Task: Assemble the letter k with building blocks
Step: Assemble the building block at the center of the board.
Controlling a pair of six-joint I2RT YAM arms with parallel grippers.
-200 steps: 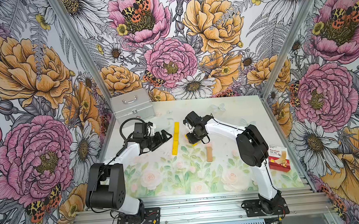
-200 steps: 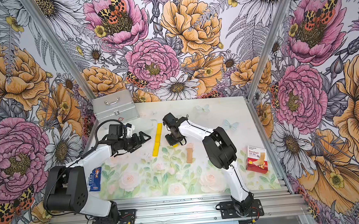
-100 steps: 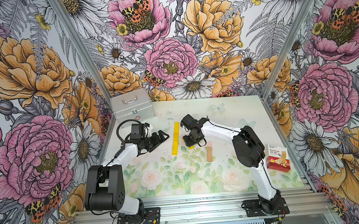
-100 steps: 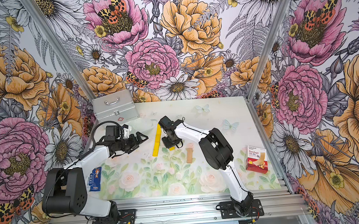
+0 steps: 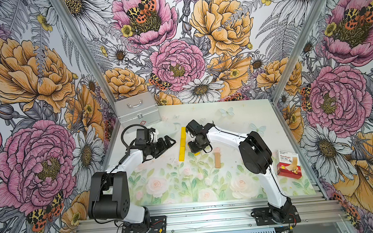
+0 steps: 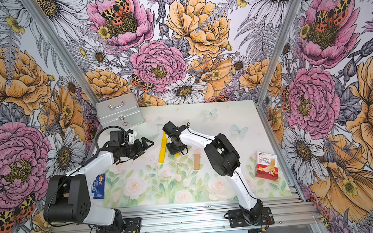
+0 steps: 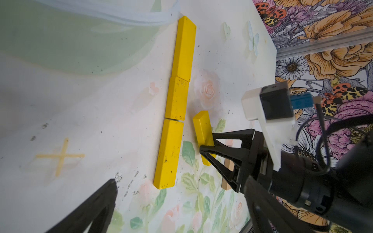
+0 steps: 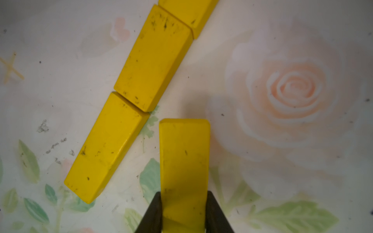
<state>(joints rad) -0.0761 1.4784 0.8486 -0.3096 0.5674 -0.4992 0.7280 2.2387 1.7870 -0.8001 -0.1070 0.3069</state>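
Three scuffed yellow bars [image 7: 177, 100] end to end, front-to-back, we see right claw [image 8: 184, 198] pinching fourth bar [image 8: 184, 157] aslant, left claw [image 5: 168, 146] agape.

Yellow blocks [image 5: 182, 154]: four, three laid end to end just beside the right gripper [image 5: 197, 146] and the fourth yellow block [image 8: 184, 161] clamped in it. Tan block [image 5: 217, 158]: one, near that gripper's other side. Silver case [image 5: 136, 110]: one; bandage box [image 5: 289, 165]: one; blue packet [image 6: 98, 186]: one; grippers: two, counting the left gripper [image 5: 169, 145].

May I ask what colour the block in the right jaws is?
The block is bright yellow, clearest in the right wrist view.
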